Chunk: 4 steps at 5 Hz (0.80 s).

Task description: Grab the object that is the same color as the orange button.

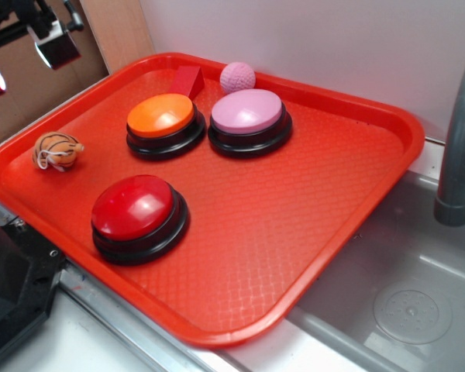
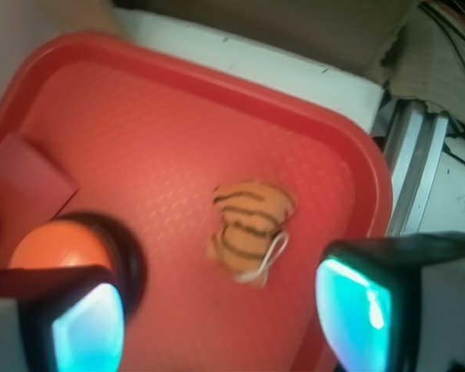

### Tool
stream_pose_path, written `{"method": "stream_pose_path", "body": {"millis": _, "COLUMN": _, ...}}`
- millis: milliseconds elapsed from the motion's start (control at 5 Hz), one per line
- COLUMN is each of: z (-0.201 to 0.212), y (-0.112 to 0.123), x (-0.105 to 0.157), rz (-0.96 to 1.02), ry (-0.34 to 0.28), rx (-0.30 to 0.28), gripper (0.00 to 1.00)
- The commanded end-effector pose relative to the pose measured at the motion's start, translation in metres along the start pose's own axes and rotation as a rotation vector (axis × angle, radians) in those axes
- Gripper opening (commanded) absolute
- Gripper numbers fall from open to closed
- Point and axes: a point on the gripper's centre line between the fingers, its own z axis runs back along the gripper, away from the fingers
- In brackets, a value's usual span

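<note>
Fingers [image 2: 85, 329] of the gripper [image 2: 217, 318] stand spread wide above the red plastic tray [image 1: 294, 256], pinching nothing. Between them, lower down, lies the small orange ball [image 2: 250, 231], a squashed lump with dark lines and a whitish string, near the tray's left corner and apart from everything else. Its waffle-textured floor also carries the orange button [image 1: 162, 116], a smooth dome on a black base, beside a pink button [image 1: 248, 111]; a red button [image 1: 136, 207] sits nearer the front edge
</note>
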Motion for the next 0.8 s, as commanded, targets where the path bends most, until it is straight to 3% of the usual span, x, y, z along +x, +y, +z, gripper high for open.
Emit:
{"method": "stream_pose_path", "body": {"millis": 0, "z": -0.039, "y": 0.018, "x": 0.011, "rz": 0.066, "ry": -0.037, "rx": 0.11, "gripper": 1.0}}
{"method": "stream_pose_path", "body": {"millis": 600, "z": -0.083, "y": 0.02, "x": 0.001, "rz": 0.08, "ry": -0.035, "rx": 0.063, "gripper": 1.0}}
